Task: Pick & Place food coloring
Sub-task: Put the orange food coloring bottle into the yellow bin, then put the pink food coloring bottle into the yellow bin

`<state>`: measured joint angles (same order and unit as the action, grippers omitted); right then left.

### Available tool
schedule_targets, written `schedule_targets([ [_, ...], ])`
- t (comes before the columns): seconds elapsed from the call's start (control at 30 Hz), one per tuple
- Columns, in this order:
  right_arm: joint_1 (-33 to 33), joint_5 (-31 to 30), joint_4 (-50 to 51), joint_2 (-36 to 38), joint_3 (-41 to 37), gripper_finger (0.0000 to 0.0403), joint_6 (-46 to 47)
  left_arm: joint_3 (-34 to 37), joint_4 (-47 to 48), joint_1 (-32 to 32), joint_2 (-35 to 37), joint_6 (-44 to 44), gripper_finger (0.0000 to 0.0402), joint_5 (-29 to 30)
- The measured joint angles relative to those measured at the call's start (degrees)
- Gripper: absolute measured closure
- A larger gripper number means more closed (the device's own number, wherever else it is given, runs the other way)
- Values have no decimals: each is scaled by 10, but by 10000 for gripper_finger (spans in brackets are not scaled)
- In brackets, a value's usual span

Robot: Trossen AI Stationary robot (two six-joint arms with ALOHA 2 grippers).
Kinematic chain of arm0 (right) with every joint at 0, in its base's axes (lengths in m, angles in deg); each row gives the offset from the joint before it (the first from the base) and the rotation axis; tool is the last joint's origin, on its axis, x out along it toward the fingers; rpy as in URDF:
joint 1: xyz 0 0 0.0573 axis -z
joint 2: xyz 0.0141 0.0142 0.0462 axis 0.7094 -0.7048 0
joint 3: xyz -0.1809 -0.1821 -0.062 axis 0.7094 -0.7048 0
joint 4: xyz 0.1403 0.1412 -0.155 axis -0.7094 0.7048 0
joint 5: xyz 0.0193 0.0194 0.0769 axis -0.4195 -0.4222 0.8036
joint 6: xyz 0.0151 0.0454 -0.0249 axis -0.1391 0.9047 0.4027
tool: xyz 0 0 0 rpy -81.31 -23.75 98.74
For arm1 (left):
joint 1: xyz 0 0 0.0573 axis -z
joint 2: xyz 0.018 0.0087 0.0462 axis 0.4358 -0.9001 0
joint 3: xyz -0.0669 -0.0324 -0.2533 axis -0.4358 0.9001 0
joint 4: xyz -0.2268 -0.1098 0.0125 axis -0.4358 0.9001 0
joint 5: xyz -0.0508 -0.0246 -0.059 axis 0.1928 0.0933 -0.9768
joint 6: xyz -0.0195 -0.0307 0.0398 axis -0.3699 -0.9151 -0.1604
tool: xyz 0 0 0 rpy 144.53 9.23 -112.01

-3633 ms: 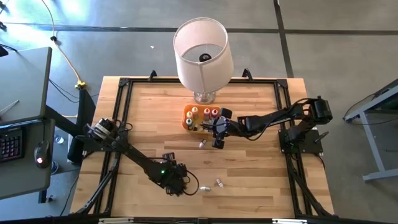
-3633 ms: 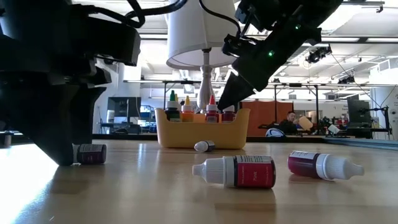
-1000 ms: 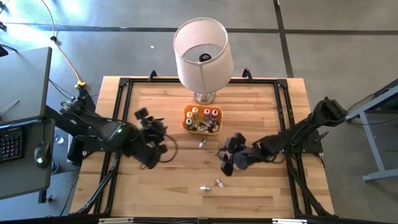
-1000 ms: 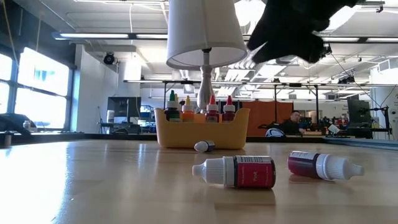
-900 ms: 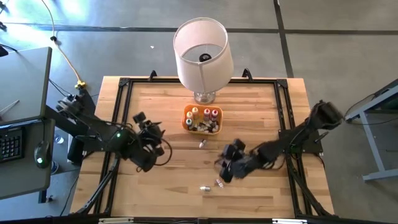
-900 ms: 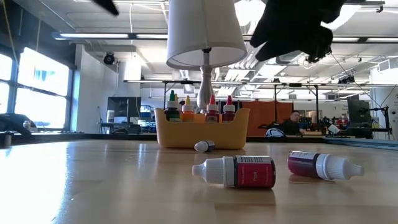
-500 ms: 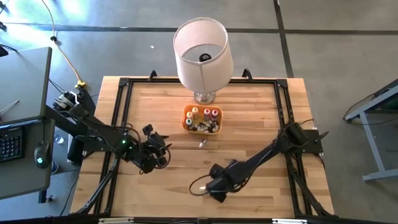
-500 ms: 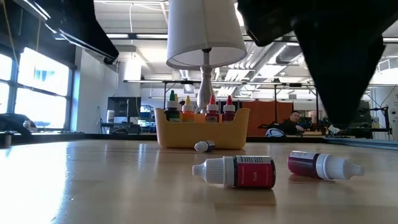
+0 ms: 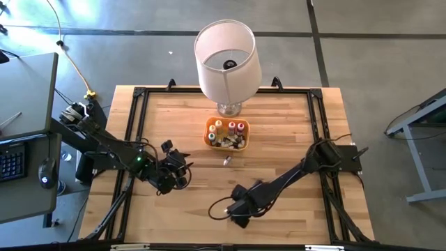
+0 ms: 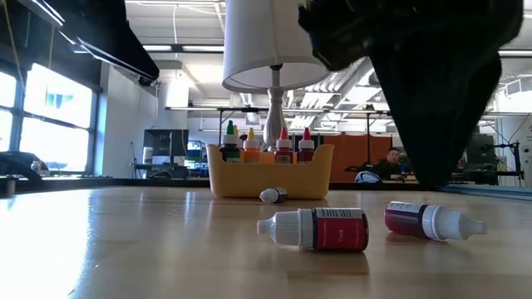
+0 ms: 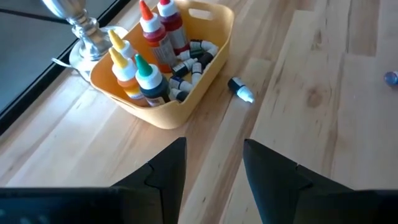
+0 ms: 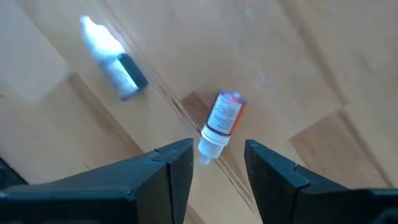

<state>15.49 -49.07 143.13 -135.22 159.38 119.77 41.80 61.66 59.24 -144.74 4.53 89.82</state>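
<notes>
The right gripper (image 12: 217, 163) hangs low over the near part of the pale wooden worktop (image 9: 293, 118), fingers apart and empty, straddling a small red-labelled squeeze bottle with a white pointed cap (image 12: 222, 122) lying on its side, a second darker bottle (image 12: 114, 61) lying near it. Such a bottle looks light, smooth and apt to roll, so I would pinch it across the labelled body, not the tapering cap. The left gripper (image 11: 214, 163) waits with fingers apart, facing the orange square plastic tray (image 11: 205, 74) of bottles under the white lampshade (image 9: 224, 59), one stray bottle (image 11: 240, 88) just beside it.
</notes>
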Motion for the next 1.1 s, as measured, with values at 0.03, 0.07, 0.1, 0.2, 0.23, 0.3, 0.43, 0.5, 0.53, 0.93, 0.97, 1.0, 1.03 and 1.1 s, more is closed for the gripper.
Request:
schedule_targets([
  [0.03, 1, 11, -10, 0, -10, 266, -1, 0, 0, 0, 0, 0, 246, -1],
  [0.07, 4, 19, -19, 0, -20, 266, -5, 0, -1, 0, 0, 0, 246, -3],
  [0.1, 5, 22, -29, 0, -30, 266, -12, 0, -2, 0, 0, 0, 246, -5],
  [0.2, 13, 29, -58, 0, -59, 266, -29, 0, -2, 0, 0, -6, 246, -14],
  [0.23, 17, 36, -69, 0, -69, 266, -38, 0, -3, 0, 0, -11, 246, -15],
  [0.3, 22, 44, -93, 5, -91, 266, -53, 0, -3, 0, 0, -18, 246, -15],
  [0.43, 31, 44, -119, 6, -123, 266, -109, 0, -3, 0, 0, -22, 246, -23],
  [0.5, 34, 45, -120, 7, -128, 267, -140, 0, -3, 0, 0, -22, 246, -26],
  [0.53, 35, 46, -120, 7, -128, 269, -152, 0, -3, 0, 0, -22, 246, -26],
  [0.93, 65, 37, -54, 0, -75, 382, -225, 0, -3, 0, 0, -16, 246, -27],
  [0.97, 68, 26, -41, -2, -65, 390, -238, 0, -3, 0, 0, -16, 246, -29],
  [1.0, 71, -1, -28, -3, -53, 396, -250, 0, -3, 0, 0, -16, 246, -28],
  [1.03, 76, -18, -10, -3, -41, 400, -260, 0, -3, 0, 0, -16, 246, -29],
  [1.1, 85, -49, 14, -2, -15, 400, -280, 0, -4, 0, 0, -16, 246, -29],
])
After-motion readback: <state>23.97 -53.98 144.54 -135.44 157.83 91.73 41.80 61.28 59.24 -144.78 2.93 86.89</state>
